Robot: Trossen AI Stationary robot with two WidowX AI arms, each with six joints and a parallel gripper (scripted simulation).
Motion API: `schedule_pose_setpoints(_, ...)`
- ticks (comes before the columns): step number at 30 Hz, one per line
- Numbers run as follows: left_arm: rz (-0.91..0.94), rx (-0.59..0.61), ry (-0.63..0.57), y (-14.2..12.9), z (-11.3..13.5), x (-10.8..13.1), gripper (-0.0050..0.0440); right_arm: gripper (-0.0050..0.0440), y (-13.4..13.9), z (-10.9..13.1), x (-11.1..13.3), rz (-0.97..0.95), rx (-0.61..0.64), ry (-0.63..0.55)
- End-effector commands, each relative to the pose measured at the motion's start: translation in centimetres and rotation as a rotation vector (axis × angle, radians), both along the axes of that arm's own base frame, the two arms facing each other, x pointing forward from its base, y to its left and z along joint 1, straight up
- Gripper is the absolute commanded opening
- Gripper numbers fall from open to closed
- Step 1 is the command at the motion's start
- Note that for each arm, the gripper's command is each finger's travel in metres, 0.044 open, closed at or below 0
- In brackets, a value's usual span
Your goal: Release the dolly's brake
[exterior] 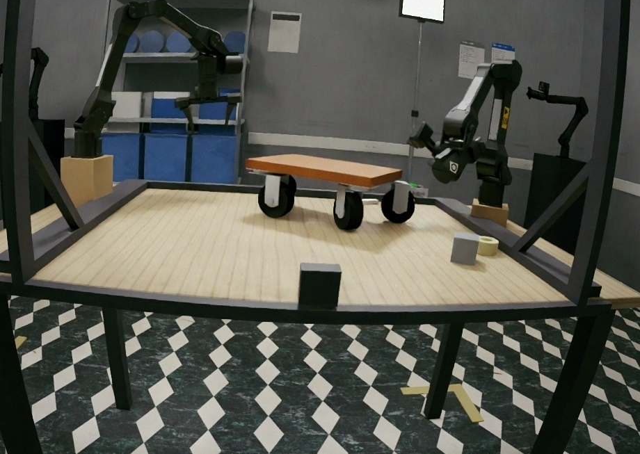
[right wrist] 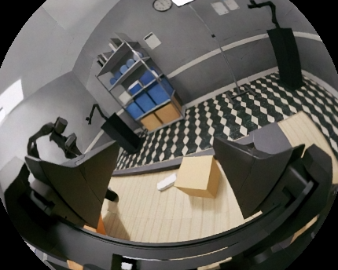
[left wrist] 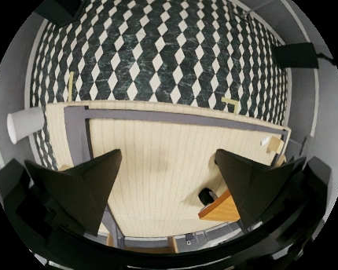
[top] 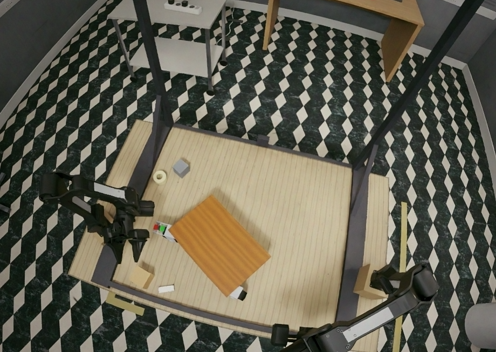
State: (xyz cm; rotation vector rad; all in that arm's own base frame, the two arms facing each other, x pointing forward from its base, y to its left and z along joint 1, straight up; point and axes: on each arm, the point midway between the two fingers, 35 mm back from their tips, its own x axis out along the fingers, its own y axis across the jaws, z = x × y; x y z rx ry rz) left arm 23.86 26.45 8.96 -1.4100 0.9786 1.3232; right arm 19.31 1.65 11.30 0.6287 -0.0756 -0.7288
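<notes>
The dolly [top: 218,244] has an orange wooden deck and stands on its black casters in the middle of the table; it also shows in the exterior view [exterior: 323,169]. Its brake pedal [top: 160,228], red on one end and green on the other, sticks out at the corner facing my right gripper. My right gripper [top: 129,255] is open and empty, a short way from the pedal and apart from it. My left gripper [exterior: 209,109] is open and empty, raised high above the table's other side. In the left wrist view a corner of the dolly [left wrist: 219,208] shows far below the fingers.
A grey cube [top: 180,167] and a roll of tape [top: 160,176] lie near the back left post. A wooden block [top: 140,277] and a small white piece [top: 166,288] lie near the right gripper. A dark raised rim frames the table.
</notes>
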Motion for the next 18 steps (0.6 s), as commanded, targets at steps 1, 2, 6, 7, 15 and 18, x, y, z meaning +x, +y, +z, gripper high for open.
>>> schedule_pose_setpoints(1, 0.000, 0.018, -0.016, 0.19, 0.77, 0.16, 0.0440, 0.0440, 0.11, 0.15, 0.08, 0.000, 0.009, -0.007)
schedule_pose_setpoints(2, 0.000, 0.018, -0.016, 0.19, 0.77, 0.16, 0.0440, 0.0440, 0.11, 0.15, 0.08, 0.000, 0.009, -0.007)
schedule_pose_setpoints(6, 0.000, 0.018, -0.016, 0.19, 0.77, 0.16, 0.0440, 0.0440, 0.11, 0.15, 0.08, 0.000, 0.009, -0.007)
schedule_pose_setpoints(7, 0.000, 0.018, -0.016, 0.19, 0.77, 0.16, 0.0440, 0.0440, 0.11, 0.15, 0.08, 0.000, 0.009, -0.007)
schedule_pose_setpoints(15, 0.000, 0.018, -0.016, 0.19, 0.77, 0.16, 0.0440, 0.0440, 0.11, 0.15, 0.08, 0.000, 0.009, -0.007)
schedule_pose_setpoints(18, -0.002, 0.019, -0.022, 0.14, 0.88, 0.12, 0.0440, 0.0416, 0.20, 0.16, 0.14, -0.003, 0.012, -0.002)
